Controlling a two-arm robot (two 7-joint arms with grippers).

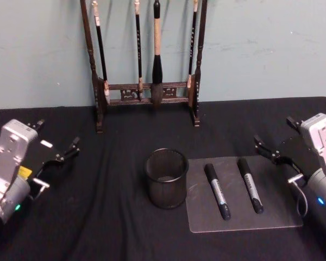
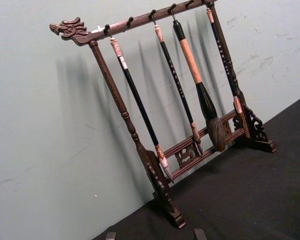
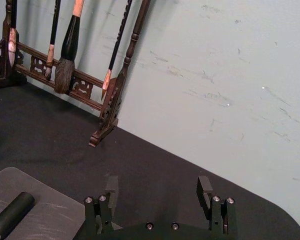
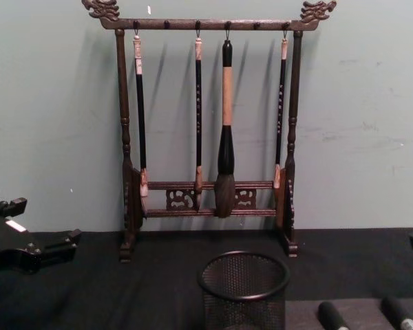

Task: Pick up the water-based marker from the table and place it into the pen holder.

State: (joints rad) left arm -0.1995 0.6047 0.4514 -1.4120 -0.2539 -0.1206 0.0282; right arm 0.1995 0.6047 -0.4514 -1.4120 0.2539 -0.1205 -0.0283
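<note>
The head view gives the full length of the inner marker [image 1: 217, 191] and outer marker [image 1: 250, 185], lying on a grey mat [image 1: 271, 217] right of centre, just beside the pen holder [image 1: 165, 185]. The chest view catches just their ends at lower right. At the side edges, the left gripper [image 1: 58, 132] and right gripper [image 1: 273, 129] are spread wide, holding nothing.

No text can be read. The left marker [image 1: 217, 191] and right marker [image 1: 250, 185] carry grey barrel labels with print too small to make out. The white sticker [image 1: 46, 143] and yellow sticker [image 1: 24, 172] on the left arm [image 1: 8, 163] are also illegible.
</note>
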